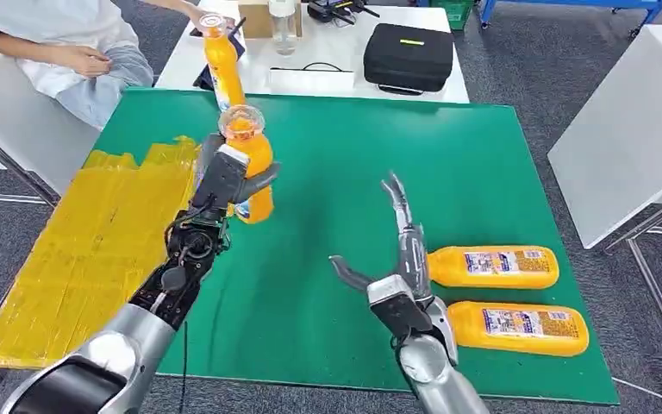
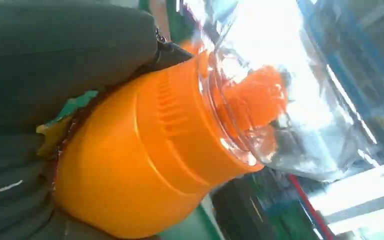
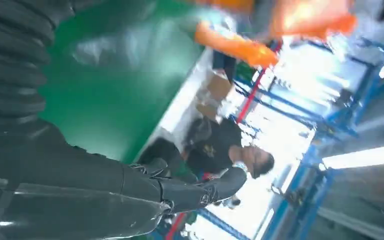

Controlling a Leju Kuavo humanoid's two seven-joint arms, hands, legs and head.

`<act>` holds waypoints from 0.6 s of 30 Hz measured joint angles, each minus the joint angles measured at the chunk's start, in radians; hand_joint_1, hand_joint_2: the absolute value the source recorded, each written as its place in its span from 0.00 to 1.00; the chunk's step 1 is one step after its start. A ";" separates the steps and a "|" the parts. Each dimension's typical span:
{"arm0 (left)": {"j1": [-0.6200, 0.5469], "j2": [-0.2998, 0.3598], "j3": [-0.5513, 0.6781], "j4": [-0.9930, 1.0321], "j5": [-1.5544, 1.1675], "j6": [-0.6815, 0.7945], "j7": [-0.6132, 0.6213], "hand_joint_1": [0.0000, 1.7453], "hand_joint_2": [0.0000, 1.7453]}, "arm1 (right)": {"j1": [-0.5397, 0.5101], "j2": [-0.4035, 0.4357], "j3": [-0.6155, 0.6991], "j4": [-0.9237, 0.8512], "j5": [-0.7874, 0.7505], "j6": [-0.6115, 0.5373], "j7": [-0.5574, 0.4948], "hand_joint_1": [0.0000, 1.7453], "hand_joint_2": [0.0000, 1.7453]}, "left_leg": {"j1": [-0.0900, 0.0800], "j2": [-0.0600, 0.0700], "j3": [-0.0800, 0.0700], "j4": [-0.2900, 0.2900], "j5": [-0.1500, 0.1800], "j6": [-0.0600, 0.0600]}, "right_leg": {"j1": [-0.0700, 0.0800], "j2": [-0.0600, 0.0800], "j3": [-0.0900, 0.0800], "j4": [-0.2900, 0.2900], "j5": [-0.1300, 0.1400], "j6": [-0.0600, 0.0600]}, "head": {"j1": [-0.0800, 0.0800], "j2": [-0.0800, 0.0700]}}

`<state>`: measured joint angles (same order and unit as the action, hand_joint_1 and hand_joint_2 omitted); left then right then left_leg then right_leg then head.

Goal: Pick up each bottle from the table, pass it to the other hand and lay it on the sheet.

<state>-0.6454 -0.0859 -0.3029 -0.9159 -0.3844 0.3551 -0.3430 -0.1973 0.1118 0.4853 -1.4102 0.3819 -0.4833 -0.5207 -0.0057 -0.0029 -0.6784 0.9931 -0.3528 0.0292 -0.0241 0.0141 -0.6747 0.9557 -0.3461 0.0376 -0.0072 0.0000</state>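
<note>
The orange bottle is upright and up off the green tabletop, gripped around its body by the left hand, just beside the edge of the yellow sheet. The left wrist view is a close-up of the bottle's shoulder and clear cap. Right hand is holding nothing, fingers spread wide, hovering near two more bottles lying on their sides, one nearer the robot. A person's hand is behind another bottle standing at the far edge.
</note>
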 measured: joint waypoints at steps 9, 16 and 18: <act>-0.024 0.068 0.017 0.072 -0.625 0.306 0.230 1.00 1.00 | 0.010 -0.048 -0.053 -0.113 -0.029 0.008 0.004 0.00 1.00 | 0.000 0.001 0.000 0.000 0.000 0.000 | 0.000 0.000 0.000 0.000 0.000 0.000 | 0.000 0.000; -0.041 0.108 0.025 0.169 -0.982 0.312 0.376 1.00 1.00 | -0.008 -0.066 -0.092 -0.114 -0.032 0.017 -0.001 0.00 1.00 | 0.000 0.001 0.000 0.000 0.000 0.000 | 0.000 0.000 0.000 0.000 0.000 0.000 | 0.000 0.000; -0.046 0.113 0.025 0.187 -1.059 0.306 0.419 1.00 1.00 | -0.008 -0.069 -0.095 -0.114 -0.032 0.017 -0.001 0.00 1.00 | 0.000 0.001 0.000 0.000 0.000 0.000 | 0.000 0.000 0.000 0.000 0.000 0.000 | 0.000 0.000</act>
<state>-0.6918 0.0267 -0.2777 -0.7290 -1.4433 0.6607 0.0760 -0.2056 0.0427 0.3899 -1.5240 0.3498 -0.4665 -0.5219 -0.0056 -0.0021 -0.6784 0.9931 -0.3524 0.0292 -0.0240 0.0143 -0.6751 0.9558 -0.3457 0.0372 -0.0072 0.0000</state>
